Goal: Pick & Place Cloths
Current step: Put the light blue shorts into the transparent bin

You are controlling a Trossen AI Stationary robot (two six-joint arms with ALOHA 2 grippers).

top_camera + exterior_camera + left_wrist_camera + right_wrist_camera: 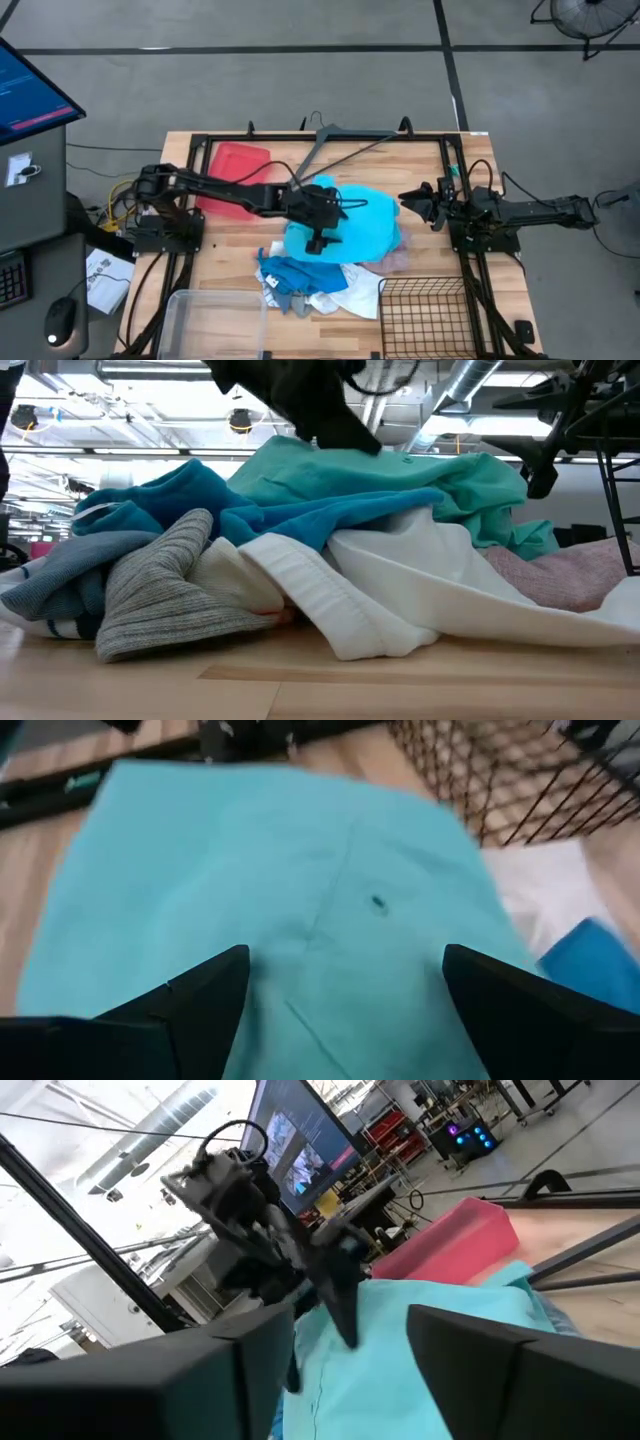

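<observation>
The cloths lie heaped in the middle of the table. The turquoise cloth [365, 225] [400, 480] lies on top, over the deeper blue one [300, 270] [200, 500], the white one [350, 295] [420, 590], the pale pink one [395, 262] [570, 575] and the grey ribbed one [160, 590]. My left gripper [318, 240] [345, 960] is open and points down over the middle of the turquoise cloth [300, 870]. My right gripper [405, 200] [350, 1330] is open and hangs in the air beside the heap's right edge, touching nothing. My left gripper comes at the turquoise cloth from above with its fingers spread. In the low view one fingertip [360, 445] reaches down to the cloth's top fold [330, 455]. I cannot tell whether it touches the fabric. The cloth lies spread on the heap, not lifted.
A red tray [235, 170] sits at the far left of the table, with a grey hanger [330, 140] along the far edge. A black wire basket [425, 315] stands at the near right corner and a clear plastic bin [215, 325] at the near left.
</observation>
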